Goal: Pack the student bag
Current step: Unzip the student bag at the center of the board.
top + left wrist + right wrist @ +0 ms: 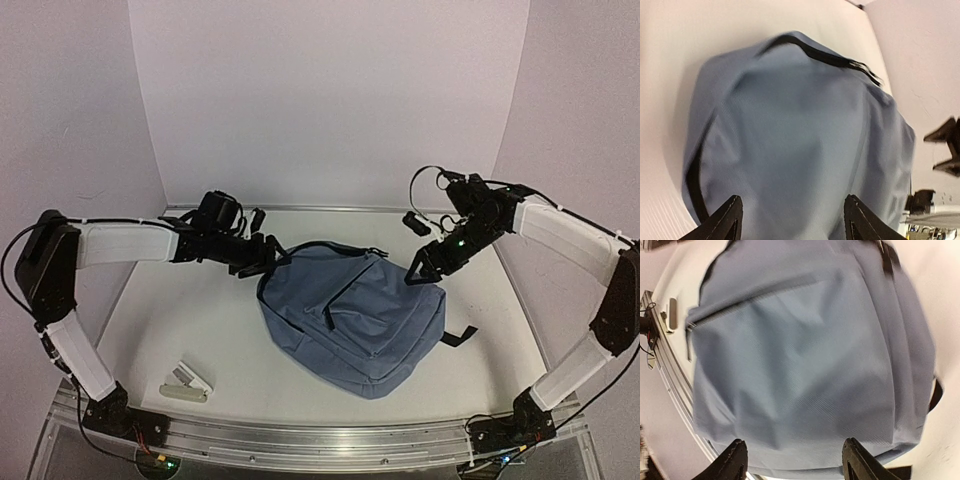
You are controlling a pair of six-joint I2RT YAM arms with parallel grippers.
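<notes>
The student bag [350,320] is a blue-grey fabric backpack with black zipper lines. It lies flat in the middle of the table, front pocket up. My left gripper [270,258] is open and empty at the bag's upper left edge. In the left wrist view [792,212] its jaws stand wide apart over the bag's fabric [800,130]. My right gripper [425,265] is open and empty at the bag's upper right corner. In the right wrist view [795,457] its jaws stand wide apart above the bag [805,355].
A small white and grey stapler-like object [186,387] lies near the front left of the table. A black strap [458,337] sticks out at the bag's right side. White walls enclose the back and sides. A metal rail [320,440] runs along the front edge.
</notes>
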